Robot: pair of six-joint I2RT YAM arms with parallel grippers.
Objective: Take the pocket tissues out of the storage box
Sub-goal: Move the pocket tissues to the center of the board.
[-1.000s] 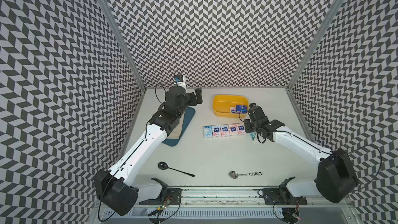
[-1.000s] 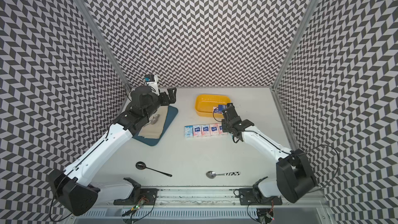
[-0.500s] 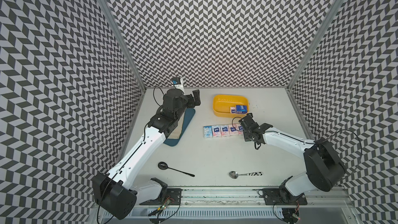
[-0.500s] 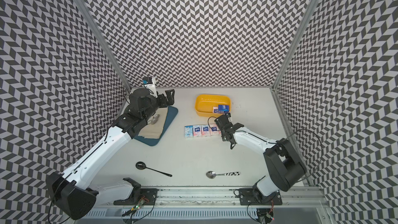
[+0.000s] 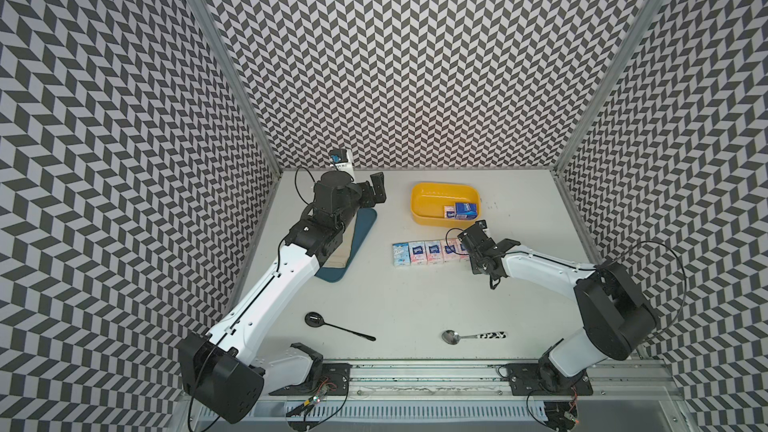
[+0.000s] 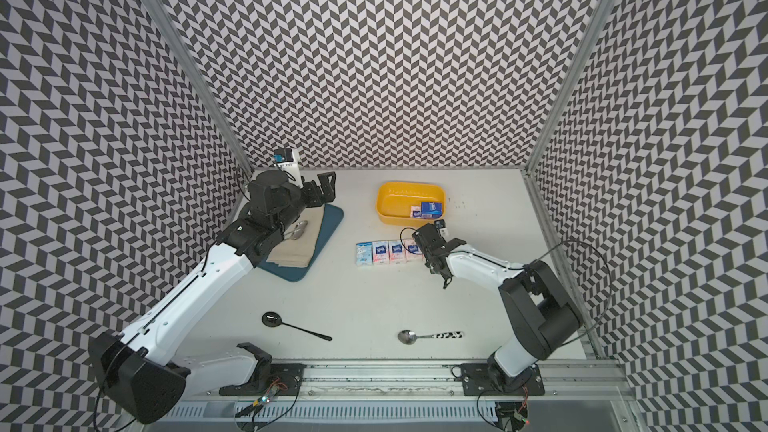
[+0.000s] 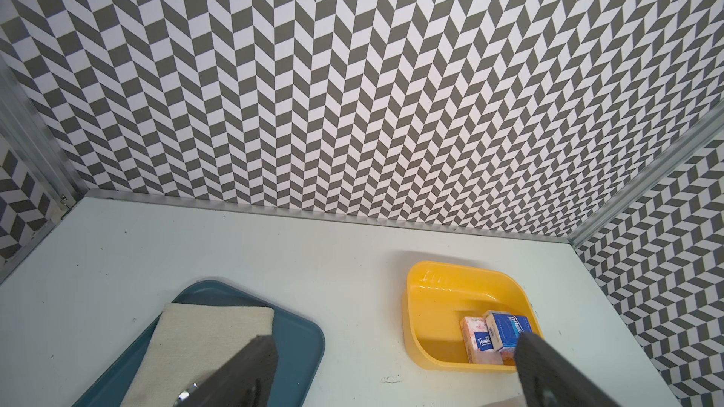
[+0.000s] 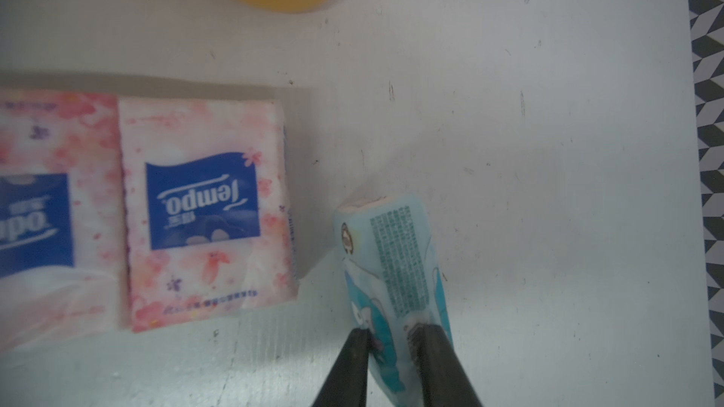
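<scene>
The yellow storage box (image 5: pixel 428 201) stands at the back of the table in both top views. Two pocket tissues lie in its right end: a white-pink pack (image 7: pixel 480 340) and a dark blue pack (image 7: pixel 509 326) leaning on it. Several more packs (image 5: pixel 428 252) lie in a row on the table in front of the box. My right gripper (image 8: pixel 390 332) is shut on a teal pack (image 8: pixel 395 252), which stands on edge at the row's right end, just apart from the last white-pink pack (image 8: pixel 203 209). My left gripper (image 7: pixel 391 350) is open and empty over the tray's far end.
A dark-blue tray (image 5: pixel 365 226) with a beige cloth (image 6: pixel 299 245) and a metal spoon (image 6: pixel 298 229) sits under the left arm. A black spoon (image 5: pixel 316 320) and a silver spoon (image 5: pixel 451 336) lie near the front edge. Patterned walls close three sides.
My right gripper has come from the box's near edge down to the right end of the row with the teal pack, its jaws narrowing. The left arm has shifted only slightly.
</scene>
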